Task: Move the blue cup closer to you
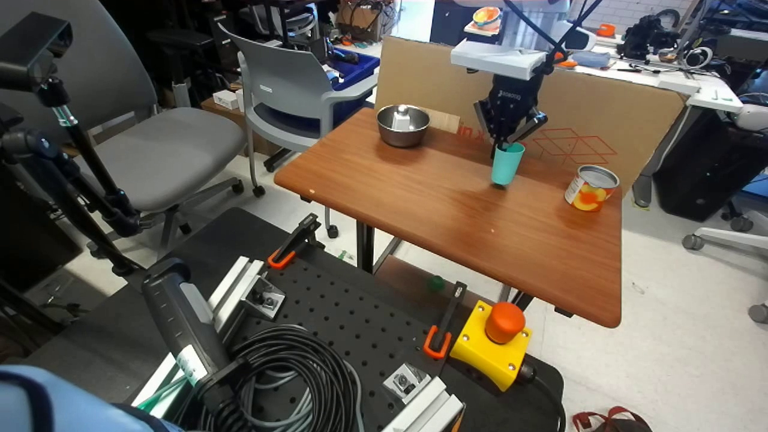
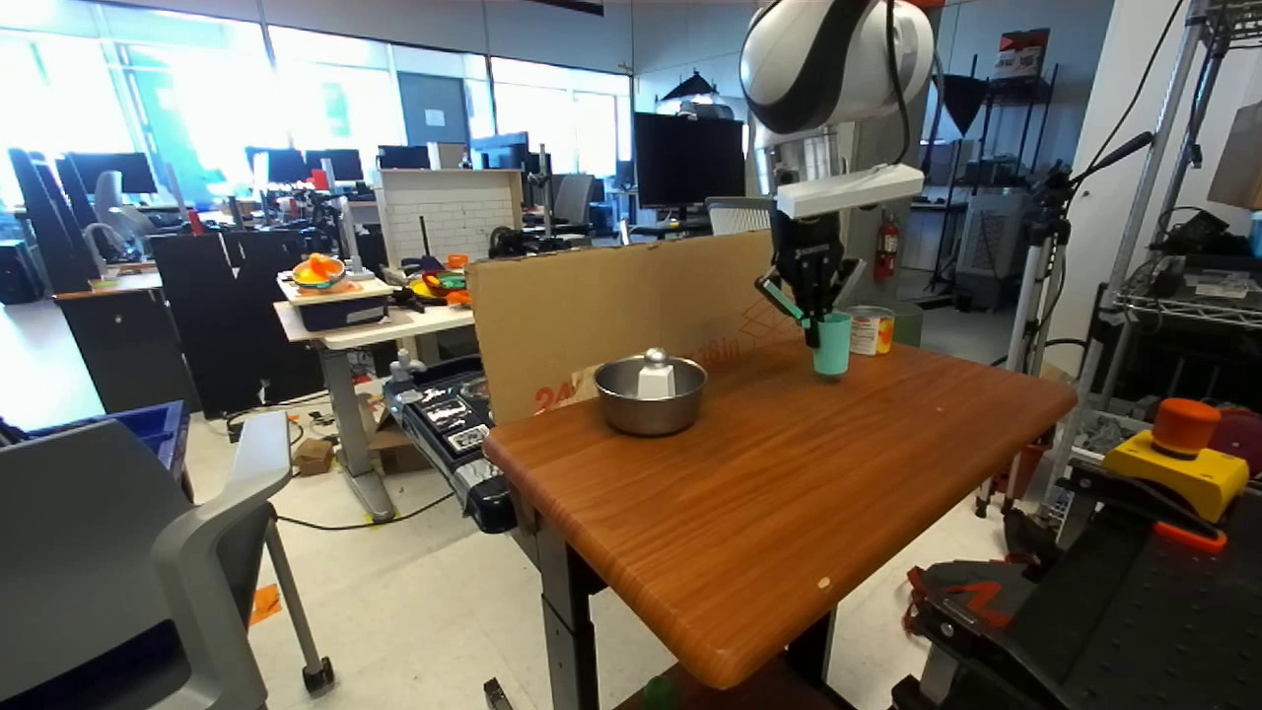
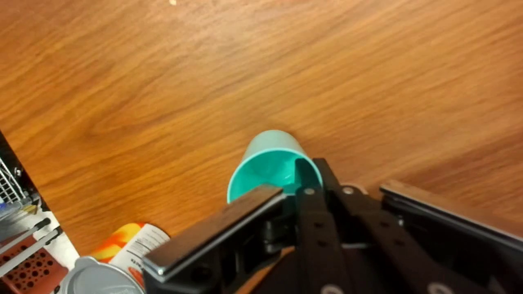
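Note:
The blue cup [image 1: 507, 165] is a plain teal cup near the back of the wooden table in both exterior views [image 2: 833, 347]. My gripper [image 1: 499, 147] points down at its rim, also in an exterior view [image 2: 813, 332]. In the wrist view, the fingers [image 3: 312, 164] are shut on the cup's wall, one finger inside and one outside. The cup [image 3: 261, 167] has its mouth toward the camera. The cup leans a little, with a dark shadow under its base. Whether its base touches the table is hard to tell. Part of its near rim is hidden by the gripper.
A metal bowl [image 1: 403, 137] holding a white object stands at the table's [image 1: 420, 192] back corner. A can with orange fruit on its label [image 1: 590, 191] stands near the cup, also in the wrist view [image 3: 132, 249]. A cardboard sheet [image 2: 631, 306] stands along the back edge.

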Available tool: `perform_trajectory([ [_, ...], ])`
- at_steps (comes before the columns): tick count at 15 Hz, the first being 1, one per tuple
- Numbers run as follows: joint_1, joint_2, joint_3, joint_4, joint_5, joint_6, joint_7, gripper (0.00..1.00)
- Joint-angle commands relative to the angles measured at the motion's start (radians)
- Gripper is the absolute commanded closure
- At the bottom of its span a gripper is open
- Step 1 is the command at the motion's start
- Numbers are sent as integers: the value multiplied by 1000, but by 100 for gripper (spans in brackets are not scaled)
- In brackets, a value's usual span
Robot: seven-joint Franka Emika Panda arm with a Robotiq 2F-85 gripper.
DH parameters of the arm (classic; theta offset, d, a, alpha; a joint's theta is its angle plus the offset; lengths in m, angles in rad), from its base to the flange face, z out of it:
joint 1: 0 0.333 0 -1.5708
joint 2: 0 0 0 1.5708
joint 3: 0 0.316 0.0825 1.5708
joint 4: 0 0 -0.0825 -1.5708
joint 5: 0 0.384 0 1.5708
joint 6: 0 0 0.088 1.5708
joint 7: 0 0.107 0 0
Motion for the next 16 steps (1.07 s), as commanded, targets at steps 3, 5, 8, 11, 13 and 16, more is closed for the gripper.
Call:
perform_trajectory([
  [3, -17, -175, 2, -367, 24, 290, -12, 99],
  [5, -29, -230, 11, -479, 50, 395, -27, 99],
  [8, -47, -320, 24, -632, 104, 494, -61, 99],
  [11, -80, -379, 55, -713, 202, 499, -138, 99],
  [13, -96, -403, 69, -742, 260, 487, -181, 99],
  [16, -106, -412, 72, -753, 307, 472, -202, 71],
])
